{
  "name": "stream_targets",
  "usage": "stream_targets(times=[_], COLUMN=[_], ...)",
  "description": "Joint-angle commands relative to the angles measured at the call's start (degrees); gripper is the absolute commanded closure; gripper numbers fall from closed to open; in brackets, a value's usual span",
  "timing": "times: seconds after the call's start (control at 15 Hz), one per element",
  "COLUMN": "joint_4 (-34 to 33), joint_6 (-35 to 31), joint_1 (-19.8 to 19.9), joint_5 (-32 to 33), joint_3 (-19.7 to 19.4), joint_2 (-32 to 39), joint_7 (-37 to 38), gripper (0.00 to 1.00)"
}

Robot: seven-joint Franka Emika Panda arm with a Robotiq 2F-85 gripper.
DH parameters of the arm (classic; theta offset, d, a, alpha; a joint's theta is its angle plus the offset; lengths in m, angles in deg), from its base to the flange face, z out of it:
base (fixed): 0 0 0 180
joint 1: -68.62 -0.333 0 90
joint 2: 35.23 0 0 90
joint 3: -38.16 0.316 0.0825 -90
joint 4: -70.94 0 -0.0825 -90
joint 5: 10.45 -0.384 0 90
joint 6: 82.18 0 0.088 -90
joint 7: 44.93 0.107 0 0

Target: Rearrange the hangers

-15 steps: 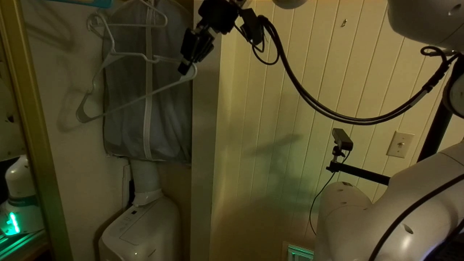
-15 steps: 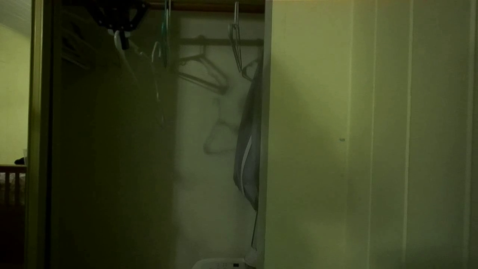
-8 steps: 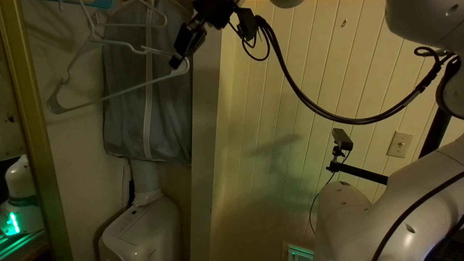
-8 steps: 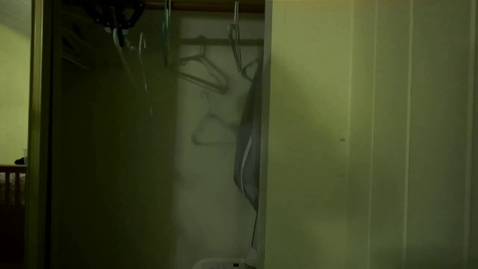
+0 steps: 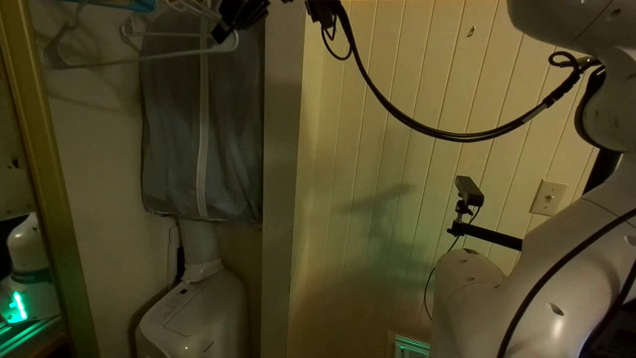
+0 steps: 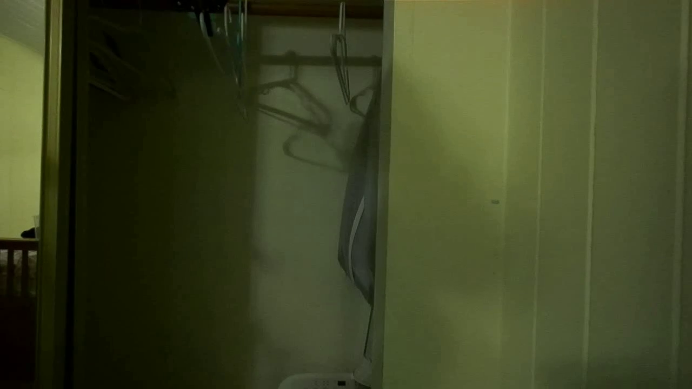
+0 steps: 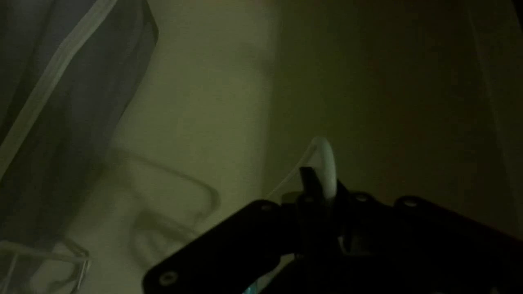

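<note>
Hanger [image 7: 329, 165], one corner pinched in the gripper [image 5: 222, 34], sits near the rod [image 6: 303, 9]; whether it touches is unclear.

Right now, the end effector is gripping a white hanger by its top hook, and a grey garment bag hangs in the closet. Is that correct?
Not the hook: the end effector grips the white hanger by a rounded corner, as the wrist view and an exterior view show. The grey garment bag does hang there.

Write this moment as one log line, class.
gripper: shut on white hanger, one corner | hooked on rod: unclear | another white hanger: hanging | grey fabric cover: hanging
</note>
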Motion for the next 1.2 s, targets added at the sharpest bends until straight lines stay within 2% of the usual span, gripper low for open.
stream_targets(times=[0.0, 0.4, 0.73, 1.13], joint_4=[-7.3, -14.6, -20.4, -29.3], joint_6=[-0.2, -0.6, -3.4, -2.1], joint_1=[-2.2, -5.2, -4.1, -3.8], joint_5=[-2.4, -8.3, -12.1, -17.8], joint_3=[-0.8, -1.8, -2.3, -2.4], joint_2=[4.6, 9.7, 15.0, 22.9], joint_7=[-3.1, -6.2, -5.1, -5.5], gripper=[0.94, 0.94, 0.94, 0.94])
